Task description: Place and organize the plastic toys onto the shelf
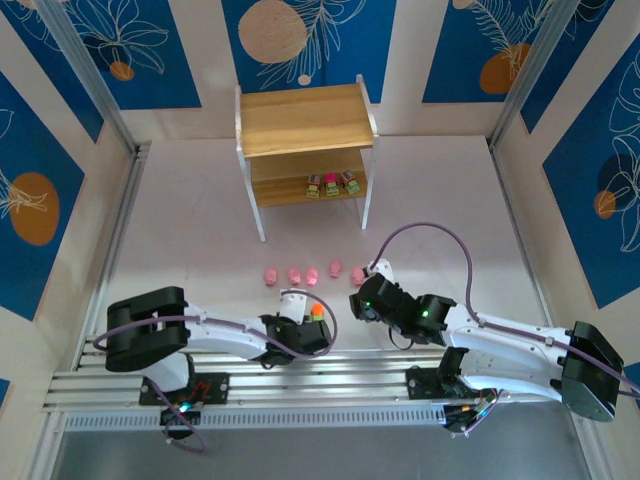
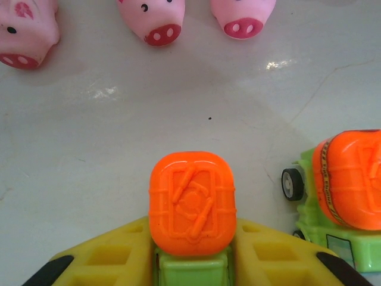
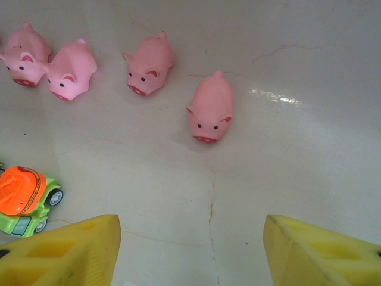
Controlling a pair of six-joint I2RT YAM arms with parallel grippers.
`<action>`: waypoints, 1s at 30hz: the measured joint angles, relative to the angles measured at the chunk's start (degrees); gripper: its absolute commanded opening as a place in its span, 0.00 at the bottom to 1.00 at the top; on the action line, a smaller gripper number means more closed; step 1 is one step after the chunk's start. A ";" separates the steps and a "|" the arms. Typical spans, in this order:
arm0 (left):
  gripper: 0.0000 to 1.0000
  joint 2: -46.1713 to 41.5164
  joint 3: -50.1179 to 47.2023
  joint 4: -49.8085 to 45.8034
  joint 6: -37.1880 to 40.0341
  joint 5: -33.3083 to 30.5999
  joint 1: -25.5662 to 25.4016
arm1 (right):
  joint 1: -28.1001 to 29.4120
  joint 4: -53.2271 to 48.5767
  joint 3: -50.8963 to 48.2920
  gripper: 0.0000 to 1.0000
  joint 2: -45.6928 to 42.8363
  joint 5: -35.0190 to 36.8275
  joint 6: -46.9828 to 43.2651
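Three trucks (image 1: 332, 184) occupy the shelf (image 1: 305, 120); left gripper (image 2: 191, 253) pinches an orange-topped truck (image 2: 191, 202), right gripper (image 3: 190, 250) spread, empty. Next, presumably: lift, carry shelfward.

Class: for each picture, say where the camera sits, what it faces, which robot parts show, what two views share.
Top external: above and behind the bases, looking down at white table and two-tier wooden shelf; left arm, right arm show.
Left wrist: on left arm, facing down; left gripper pinches orange-topped green plastic truck.
Right wrist: on right arm, facing down; right gripper open.
Shared: both wrist views show rounded pink plastic pigs.
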 measured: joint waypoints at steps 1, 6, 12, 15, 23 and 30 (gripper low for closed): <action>0.28 -0.09 -0.02 0.00 0.13 0.07 0.04 | 0.00 -0.09 0.00 0.65 0.00 0.00 0.00; 0.27 -0.46 0.00 0.07 1.03 0.85 0.48 | 0.00 -0.79 0.00 0.65 -0.79 0.00 -0.02; 0.26 -1.16 0.00 1.27 1.42 2.47 1.14 | -0.07 -3.28 0.96 0.65 -3.87 0.07 -0.44; 0.26 -1.44 0.00 1.51 1.97 2.86 1.18 | -0.50 -4.17 1.84 0.65 -5.18 0.11 -1.05; 0.25 -3.54 0.72 0.81 3.13 2.84 1.18 | -2.12 -5.40 3.02 0.65 -5.53 0.22 -3.89; 0.25 -7.19 2.14 -1.27 5.18 2.62 1.51 | -3.91 -5.44 3.34 0.65 -5.55 0.15 -5.51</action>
